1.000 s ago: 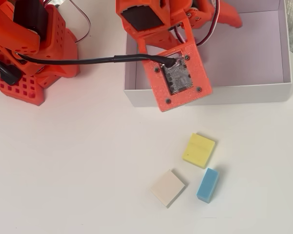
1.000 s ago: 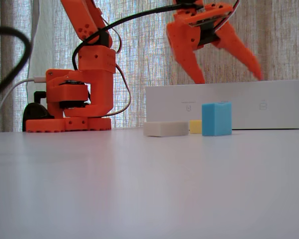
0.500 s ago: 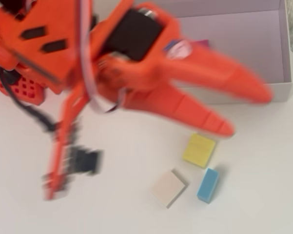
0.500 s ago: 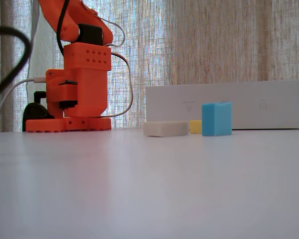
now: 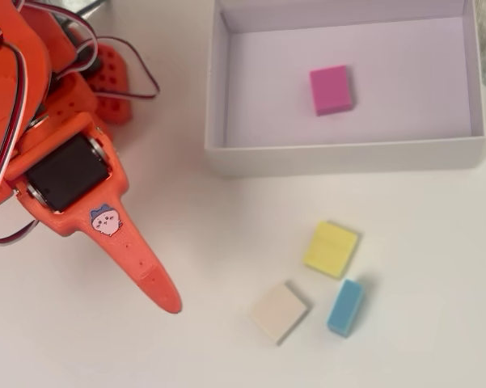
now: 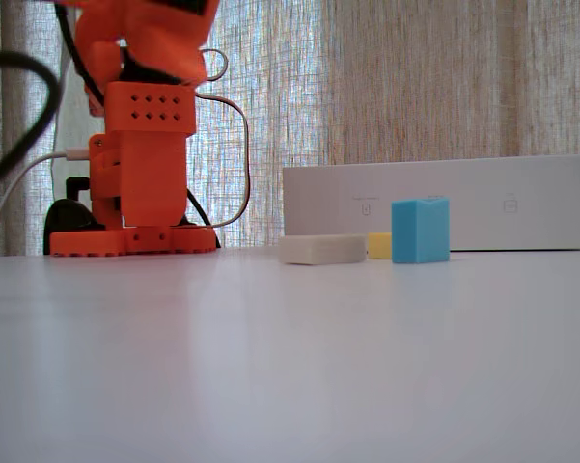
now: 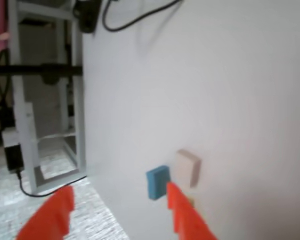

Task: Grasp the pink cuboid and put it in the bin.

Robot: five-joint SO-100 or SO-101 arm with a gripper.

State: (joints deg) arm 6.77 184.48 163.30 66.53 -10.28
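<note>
On the white table (image 5: 404, 339), only overhead shows the pink cuboid (image 5: 331, 90) inside the bin (image 5: 340, 158); claw (image 7: 117, 210) spread, empty.

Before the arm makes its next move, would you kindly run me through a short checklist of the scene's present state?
1. Pink cuboid lies on the bin floor: ok.
2. Cuboid free of the gripper: ok, fingers apart and empty in the wrist view.
3. Gripper clear of the bin: ok, off to its left in the overhead view.
4. Yellow block, light blue block and cream block outside the bin: ok.
5. Cuboid flat, not leaning on a wall: ok.
</note>
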